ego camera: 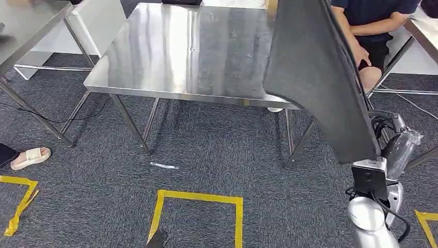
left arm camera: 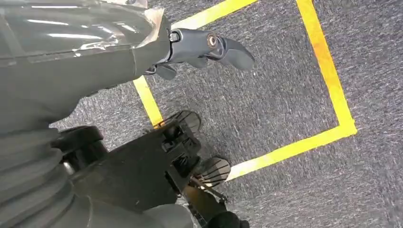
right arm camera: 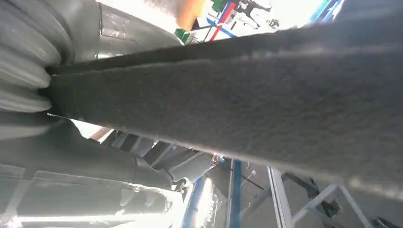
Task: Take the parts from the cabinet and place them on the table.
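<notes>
Right hand (right arm camera: 33, 95) raised, gripping dark felt panel (ego camera: 315, 77).
Left hand (left arm camera: 209, 47) hangs over carpet (left arm camera: 285, 95), fingers apart, holding nothing.

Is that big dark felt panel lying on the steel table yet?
No. The felt panel stands upright in the right hand, not laid flat on the steel table.

The counter (ego camera: 191, 51) is brushed stainless steel, glossy, throwing back soft light. The held part (ego camera: 320, 77) looks like a dark matt sheet, felt-like and rough, though its material is hard to confirm. The floor carpet (ego camera: 217, 150) is grey coarse pile, marked with shiny yellow tape (ego camera: 199, 196). The left robot hand (left arm camera: 209, 47) seems smooth dark plastic.
</notes>
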Robot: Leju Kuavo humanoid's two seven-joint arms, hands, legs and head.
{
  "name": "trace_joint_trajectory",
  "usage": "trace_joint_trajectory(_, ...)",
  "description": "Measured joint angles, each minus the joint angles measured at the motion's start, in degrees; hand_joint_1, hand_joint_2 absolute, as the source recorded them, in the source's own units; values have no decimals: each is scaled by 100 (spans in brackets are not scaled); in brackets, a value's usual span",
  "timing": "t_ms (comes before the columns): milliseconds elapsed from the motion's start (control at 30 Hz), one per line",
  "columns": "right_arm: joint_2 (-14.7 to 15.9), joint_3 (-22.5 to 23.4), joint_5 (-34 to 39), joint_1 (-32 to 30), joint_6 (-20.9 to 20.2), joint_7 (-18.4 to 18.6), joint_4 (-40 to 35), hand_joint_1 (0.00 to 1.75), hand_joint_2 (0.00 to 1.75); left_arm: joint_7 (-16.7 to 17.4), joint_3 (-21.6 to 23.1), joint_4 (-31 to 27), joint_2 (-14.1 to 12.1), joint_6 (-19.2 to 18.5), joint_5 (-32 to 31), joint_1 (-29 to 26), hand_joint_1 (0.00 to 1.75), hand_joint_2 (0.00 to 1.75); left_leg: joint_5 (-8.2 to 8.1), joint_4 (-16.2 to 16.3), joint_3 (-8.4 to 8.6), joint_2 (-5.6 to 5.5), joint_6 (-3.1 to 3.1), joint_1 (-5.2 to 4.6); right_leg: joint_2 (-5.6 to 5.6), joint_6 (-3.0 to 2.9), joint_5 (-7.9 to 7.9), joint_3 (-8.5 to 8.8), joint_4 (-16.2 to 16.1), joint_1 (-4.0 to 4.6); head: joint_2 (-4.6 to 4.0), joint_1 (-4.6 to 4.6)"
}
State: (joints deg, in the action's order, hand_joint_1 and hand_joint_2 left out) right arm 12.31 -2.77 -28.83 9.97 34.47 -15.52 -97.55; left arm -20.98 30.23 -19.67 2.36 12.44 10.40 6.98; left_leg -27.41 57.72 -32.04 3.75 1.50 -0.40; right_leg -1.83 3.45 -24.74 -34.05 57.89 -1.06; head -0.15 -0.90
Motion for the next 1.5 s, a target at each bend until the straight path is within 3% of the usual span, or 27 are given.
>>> trace_joint_trajectory(33, -2, -4, -2, 8, 4, -2, 7, 175, 175, 0, -2, -2, -11, 11, 2, 3, 0, 175, -32, 1, -8, -7, 74, -14, -22, 48, 25, 17, -53, -92, 0, 11)
trace_joint_trajectory(100, 17, -13, -5, 38, 15, 5, 9, 175, 175, -7, -2, -11, -9, 22, 2, 13, 0, 175, 88, -285, 169, -36, 148, 82, -8, 77, 31, 25, -134, -2, 0, 9)
trace_joint_trajectory(133, 33, -29, -2, 62, 22, 7, 22, 175, 175, -20, -2, -13, -2, 24, 0, 10, 0, 175, 97, -386, 246, -29, 152, 69, 38, 68, -15, 13, -12, -40, -2, -15)
trace_joint_trajectory(233, 90, -55, 6, 68, 42, 7, 48, 175, 175, -15, -4, -13, 11, 31, -2, 35, 0, 175, 103, -390, 283, -35, 146, 114, 161, 42, -401, -648, 1200, -70, 0, -26)
trace_joint_trajectory(300, 116, -83, 11, 29, 48, 15, 85, 175, 175, -15, -4, -13, 18, 31, -6, 22, 0, 175, 53, -387, 308, -68, 78, 152, 160, 137, -397, -937, 1557, -125, 0, -24)
trace_joint_trajectory(400, 135, -118, 13, 17, 57, 20, 107, 175, 175, -15, -4, -13, 15, 31, -9, 6, 0, 175, -107, -340, 442, -91, -102, 279, 104, 469, 267, -397, 284, -290, 0, -24)
trace_joint_trajectory(433, 140, -129, 15, 9, 63, 22, 118, 175, 175, -15, -4, -11, -6, 31, -9, 6, 0, 175, -196, -298, 475, -78, -199, 276, 11, 565, 281, -239, -39, -339, 0, -37)
trace_joint_trajectory(467, 131, -149, 18, 16, 72, 20, 144, 175, 175, -15, -7, -6, -35, 31, -9, 16, 0, 175, -271, -253, 431, -90, -270, 275, 115, 430, 137, -160, -46, -233, 0, -108)
trace_joint_trajectory(500, 137, -153, 30, -6, 92, 22, 151, 175, 175, -20, -7, -4, -31, 33, -9, 9, 0, 175, -316, -273, 457, -97, -283, 269, 133, 256, 69, -160, 28, -238, 0, -88)
trace_joint_trajectory(600, 148, -157, 28, 41, 107, 57, 134, 175, 175, -20, -7, -26, -11, 33, -6, 48, 0, 175, -451, -354, 638, -67, -337, 341, 231, -9, -135, -51, 116, -163, 0, -9)
trace_joint_trajectory(633, 148, -153, 22, 29, 120, 64, 99, 175, 175, -33, -7, -50, -15, 33, -6, 64, 0, 175, -483, -209, 648, -150, -326, 373, 237, -79, -199, 45, 85, -196, -2, 28)
trace_joint_trajectory(667, 148, -155, -4, 72, 131, 64, 98, 175, 175, -33, -7, -50, -13, 48, -6, 93, 0, 175, -526, 234, 400, -228, -303, 355, 239, -138, -271, 151, 76, -165, 0, 53)
trace_joint_trajectory(733, 127, -170, -20, 91, 133, 77, 101, 175, 175, -33, -2, -50, -6, 48, -4, 72, 0, 175, -735, 1434, -479, -306, -285, 295, 269, -267, -426, 311, 69, -128, 0, 59)
trace_joint_trajectory(767, 107, -188, -31, 78, 133, 85, 103, 175, 175, -31, -2, -48, -9, 50, 4, 25, 0, 175, -734, 1828, -878, -311, -264, 273, 302, -288, -501, 396, 69, -109, 0, 57)
trace_joint_trajectory(833, 72, -223, -55, 56, 133, 103, 109, 175, 175, -31, -4, -44, -24, 55, 13, -43, 0, 175, -222, 1795, -1341, -331, -142, 183, 396, -292, -670, 606, 57, -89, 0, 61)
trace_joint_trajectory(933, 46, -254, -57, 43, 133, 109, 135, 175, 175, -33, -7, -35, -87, 55, 15, -73, 0, 175, 1242, 129, -1155, -450, 162, -40, 487, -269, -936, 948, -67, -99, 0, 61)
trace_joint_trajectory(1000, 17, -264, -57, 13, 133, 109, 170, 175, 175, -33, -7, 7, -138, 48, 15, -95, 0, 175, 1129, 36, -1005, -523, 278, -103, 549, -182, -1001, 1105, -249, -59, 0, 29)
trace_joint_trajectory(1100, 11, -275, -72, 37, 144, 127, 164, 175, 175, -22, -9, 0, -142, 48, 2, -51, 0, 175, 1028, -160, -757, -481, 356, -167, 517, 113, -765, 1223, -264, -126, 0, 101)
trace_joint_trajectory(1133, 17, -271, -79, 36, 151, 125, 166, 175, 175, -24, -13, -2, -123, 50, 0, -26, 0, 175, 937, -470, -547, -447, 345, -107, 393, 96, -661, 1024, 110, -107, 0, 94)
trace_joint_trajectory(1200, 22, -278, -85, 20, 155, 118, 197, 175, 175, -22, -18, 0, -103, 46, -6, -3, 0, 175, 876, -653, -304, -466, 337, -85, 297, -57, -559, 338, 1080, -35, 0, 66)
trace_joint_trajectory(1267, 24, -280, -79, -20, 155, 118, 234, 175, 175, -13, -15, 2, -72, 31, -6, -22, 0, 175, 754, -750, -81, -465, 287, -57, 297, -258, -1034, -183, 1438, 11, 0, 57)
trace_joint_trajectory(1300, 26, -280, -81, -18, 155, 118, 252, 175, 175, -13, -15, 5, -61, 31, -6, -27, 0, 175, 680, -753, 0, -466, 253, -43, 295, -286, -1244, -342, 1382, 12, 0, 61)
trace_joint_trajectory(1333, 24, -280, -83, -21, 155, 118, 260, 175, 175, -13, -15, 5, -55, 31, -6, -25, 0, 175, 611, -752, 80, -467, 208, -27, 293, -172, -1277, -417, 1186, -16, 0, 57)
trace_joint_trajectory(1400, 24, -282, -83, -23, 155, 118, 269, 175, 175, -13, -15, 7, -57, 33, -6, -25, 0, 175, 459, -731, 240, -480, 114, 16, 264, 155, -742, -330, 337, -126, 0, 61)
trace_joint_trajectory(1433, 24, -280, -81, -27, 155, 118, 275, 175, 175, -13, -15, 7, -63, 33, -6, -26, 0, 175, 365, -661, 274, -482, 58, 23, 207, 427, -176, -232, -223, -220, 0, 50)
trace_joint_trajectory(1467, 17, -282, -81, -28, 155, 118, 300, 175, 175, -13, -17, 13, -96, 33, -6, -29, 0, 175, 268, -583, 309, -491, -3, 1, 27, 563, 294, -257, -285, -206, 0, 41)
trace_joint_trajectory(1500, 15, -286, -81, -32, 155, 120, 315, 175, 175, -13, -17, 15, -98, 31, -6, -38, 0, 175, 175, -498, 296, -486, -39, 5, 27, 286, 195, -230, -282, -161, 0, 45)
